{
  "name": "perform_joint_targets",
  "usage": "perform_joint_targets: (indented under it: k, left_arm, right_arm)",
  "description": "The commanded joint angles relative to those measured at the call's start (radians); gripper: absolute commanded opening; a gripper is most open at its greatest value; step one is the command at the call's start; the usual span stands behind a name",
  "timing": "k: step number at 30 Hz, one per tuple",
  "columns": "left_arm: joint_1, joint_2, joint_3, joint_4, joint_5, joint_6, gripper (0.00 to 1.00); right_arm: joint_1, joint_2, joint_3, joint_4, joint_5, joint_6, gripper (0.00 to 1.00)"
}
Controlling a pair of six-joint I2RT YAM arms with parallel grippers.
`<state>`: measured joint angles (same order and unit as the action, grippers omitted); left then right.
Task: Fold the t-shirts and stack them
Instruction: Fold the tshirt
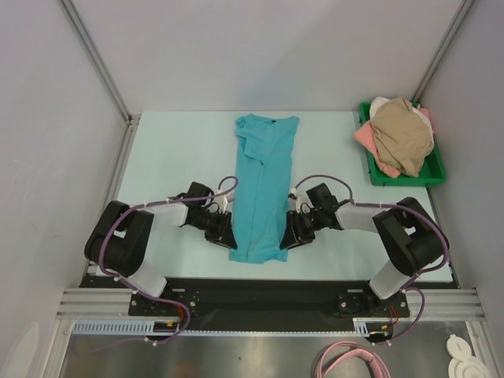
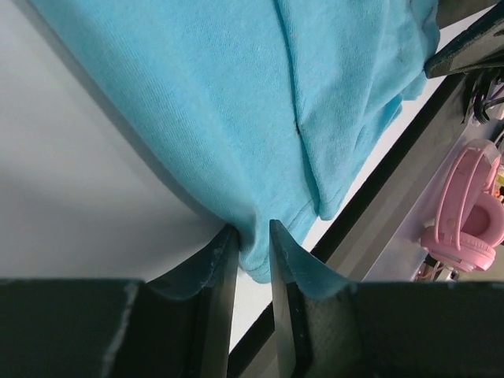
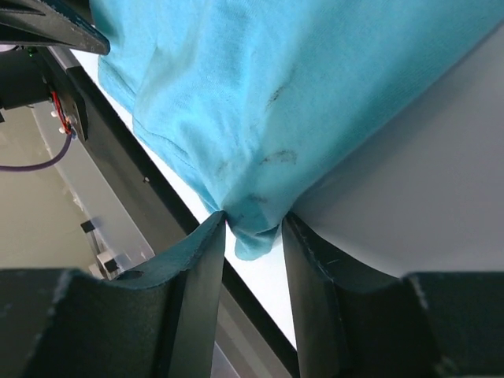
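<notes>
NEAR: left gripper (image 2: pixel 252 228) and right gripper (image 3: pixel 253 216) each pinch a near hem corner of teal t-shirt (image 1: pixel 264 189) | MID: narrow strip on table (image 1: pixel 173 150), collar far | HANDLING: judged light, limp; lift both corners evenly | FAR-RIGHT: remaining t-shirts (image 1: pixel 402 138) heaped in green tray (image 1: pixel 431 175)

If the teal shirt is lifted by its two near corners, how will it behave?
Probably floppy: the teal t-shirt bunches into a point at the left gripper. Likely light, since the knit looks thin. Its folded-in sides may fall open.
</notes>
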<state>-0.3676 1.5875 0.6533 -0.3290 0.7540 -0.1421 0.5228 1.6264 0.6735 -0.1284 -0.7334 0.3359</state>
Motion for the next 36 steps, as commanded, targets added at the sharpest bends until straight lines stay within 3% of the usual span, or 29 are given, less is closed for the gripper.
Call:
perform_joint_targets:
  k: [1,5,7,8,9,10,18,24,29,36]
  left_arm:
    - [-0.008,-0.026,-0.027,0.005,-0.079,0.012,0.29]
    - [-0.008,-0.027,-0.038,0.015,-0.059,0.01,0.22]
    - [-0.008,-0.023,-0.04,0.015,-0.038,0.016,0.13]
    - [-0.007,-0.023,-0.038,0.015,-0.033,0.016,0.09]
    - [-0.007,-0.024,-0.038,0.013,-0.031,0.016,0.01]
    - [-0.008,-0.029,-0.038,0.013,-0.03,0.018,0.0]
    - [0.108,-0.103,0.017,-0.03,0.071,0.102,0.0]
    - [0.116,-0.161,0.15,-0.142,0.061,0.253,0.0]
    - [0.114,-0.138,0.262,-0.202,0.088,0.263,0.0]
    - [0.113,-0.098,0.365,-0.148,0.062,0.257,0.01]
  right_arm:
    - [0.026,0.03,-0.051,-0.082,0.144,-0.067,0.41]
    - [0.036,0.024,-0.052,-0.08,0.15,-0.067,0.4]
    - [0.036,0.032,-0.052,-0.08,0.14,-0.077,0.34]
    - [0.04,0.041,-0.04,-0.085,0.131,-0.081,0.28]
    - [0.04,0.046,-0.031,-0.097,0.112,-0.092,0.08]
    - [0.04,0.052,-0.023,-0.103,0.105,-0.097,0.0]
    - [0.034,-0.163,0.037,-0.212,0.138,-0.23,0.0]
    - [-0.027,-0.29,0.052,-0.224,0.128,-0.305,0.0]
    - [-0.095,-0.327,0.063,-0.211,0.117,-0.33,0.0]
    - [-0.099,-0.27,0.195,-0.249,0.143,-0.412,0.0]
